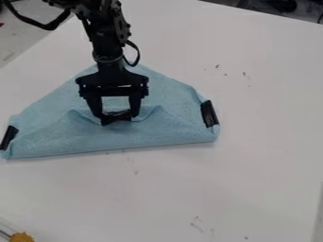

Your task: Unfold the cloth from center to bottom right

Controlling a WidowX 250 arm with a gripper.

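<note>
My gripper (pixel 118 115) is over the middle of the light blue cloth (pixel 75 134), its two fingers wide apart. Between and just below the fingertips lies a black patch (pixel 116 116) on the cloth. The cloth is folded into a rough triangle, with a long straight edge toward the bottom of the view and small raised folds on both sides of the gripper. Another black patch (pixel 209 113) marks its right corner, and a third black patch (pixel 9 137) its left corner. My arm hides part of the cloth's upper area.
The white tabletop (pixel 252 165) spreads right of and below the cloth, with small dark marks on it. A yellow-orange object (pixel 21 237) sits at the bottom left corner. Table edges run along the upper right and the lower right side.
</note>
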